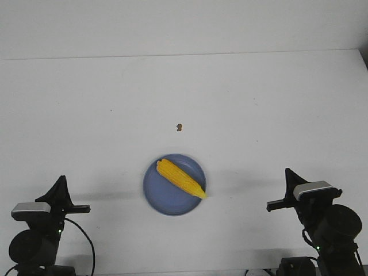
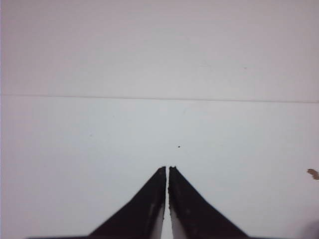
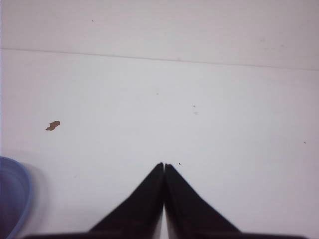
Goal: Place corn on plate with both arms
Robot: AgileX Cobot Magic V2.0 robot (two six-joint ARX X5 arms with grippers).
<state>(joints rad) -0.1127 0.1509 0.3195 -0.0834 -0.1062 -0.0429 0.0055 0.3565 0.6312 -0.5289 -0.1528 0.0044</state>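
The yellow corn (image 1: 180, 177) lies diagonally on the periwinkle-blue plate (image 1: 159, 196) near the table's front middle, its pointed end over the plate's right rim. My left gripper (image 1: 62, 180) is shut and empty, well to the left of the plate; in the left wrist view (image 2: 167, 168) its jaws nearly touch, with only bare table ahead. My right gripper (image 1: 288, 172) is shut and empty, well to the right of the plate. In the right wrist view the gripper (image 3: 164, 165) has its jaws together, and the plate's rim (image 3: 22, 199) shows at the edge.
A tiny brown speck (image 1: 179, 127) lies on the white table beyond the plate; it also shows in the right wrist view (image 3: 52, 125) and the left wrist view (image 2: 312, 173). The table's far edge (image 1: 184, 54) meets a white wall.
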